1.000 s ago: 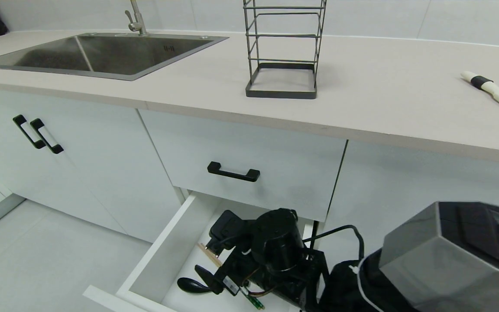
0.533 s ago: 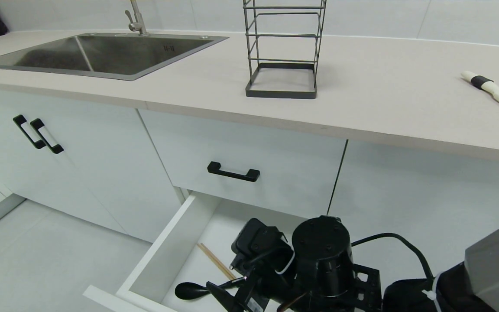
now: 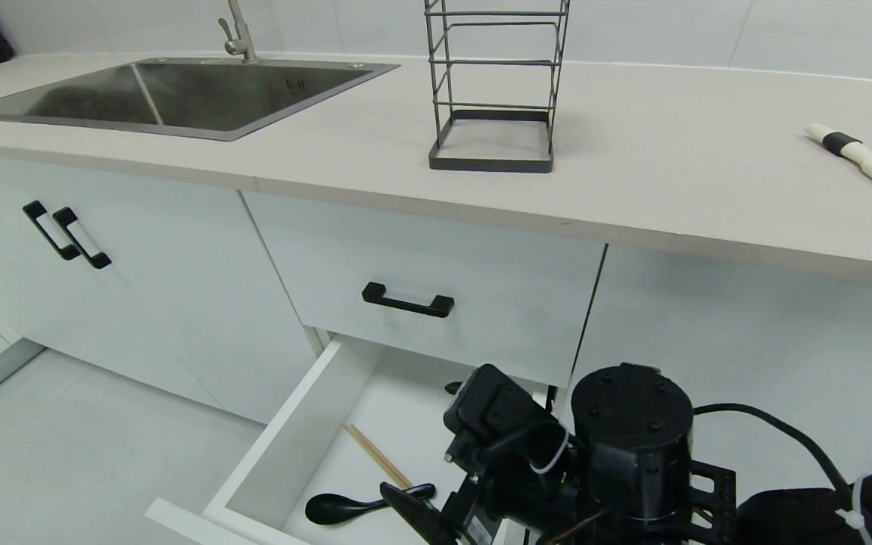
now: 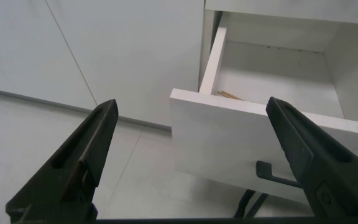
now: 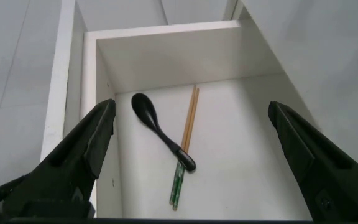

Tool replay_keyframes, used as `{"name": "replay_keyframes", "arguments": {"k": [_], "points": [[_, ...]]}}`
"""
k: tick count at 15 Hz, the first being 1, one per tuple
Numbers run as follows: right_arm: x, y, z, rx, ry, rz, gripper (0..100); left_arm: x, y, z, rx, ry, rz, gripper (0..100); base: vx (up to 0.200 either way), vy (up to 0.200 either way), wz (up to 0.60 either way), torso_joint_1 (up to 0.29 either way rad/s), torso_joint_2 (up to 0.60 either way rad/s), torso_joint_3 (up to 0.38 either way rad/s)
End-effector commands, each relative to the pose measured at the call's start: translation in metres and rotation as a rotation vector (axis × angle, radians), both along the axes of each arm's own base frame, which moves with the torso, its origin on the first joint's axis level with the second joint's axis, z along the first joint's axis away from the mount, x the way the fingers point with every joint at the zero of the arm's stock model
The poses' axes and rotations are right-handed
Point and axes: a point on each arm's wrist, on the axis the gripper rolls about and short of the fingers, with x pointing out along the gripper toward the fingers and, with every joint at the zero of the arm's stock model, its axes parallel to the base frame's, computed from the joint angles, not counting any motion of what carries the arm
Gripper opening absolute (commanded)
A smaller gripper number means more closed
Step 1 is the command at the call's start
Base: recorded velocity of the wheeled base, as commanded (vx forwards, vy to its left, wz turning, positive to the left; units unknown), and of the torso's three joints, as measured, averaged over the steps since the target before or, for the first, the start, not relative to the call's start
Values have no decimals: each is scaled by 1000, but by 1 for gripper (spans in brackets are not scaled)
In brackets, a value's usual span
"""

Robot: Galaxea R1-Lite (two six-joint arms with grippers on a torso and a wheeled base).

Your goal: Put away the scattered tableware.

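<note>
A black spoon and a pair of wooden chopsticks with green ends lie crossed on the floor of the open white drawer. In the head view the spoon and the chopsticks sit near the drawer's front. My right gripper hangs open above them, holding nothing. My left gripper is open and empty outside the drawer, facing the drawer front. A white utensil with a black band lies on the counter at the far right.
A dark wire rack stands on the beige counter, with a steel sink to its left. A shut drawer with a black handle sits above the open one. Cabinet doors and bare floor are to the left.
My right arm has risen and shifted a little to the right, still over the drawer. The spoon and chopsticks, partly covered before, now lie in plain sight and have stayed put.
</note>
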Motion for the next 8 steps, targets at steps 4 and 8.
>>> {"name": "replay_keyframes", "arguments": {"k": [4, 8], "points": [[-8, -18, 16, 33, -14, 26, 100, 0, 0, 0, 0, 0, 0, 100, 0, 0, 0, 0, 0, 0], [-12, -24, 13, 21, -5, 31, 100, 0, 0, 0, 0, 0, 0, 100, 0, 0, 0, 0, 0, 0]]}}
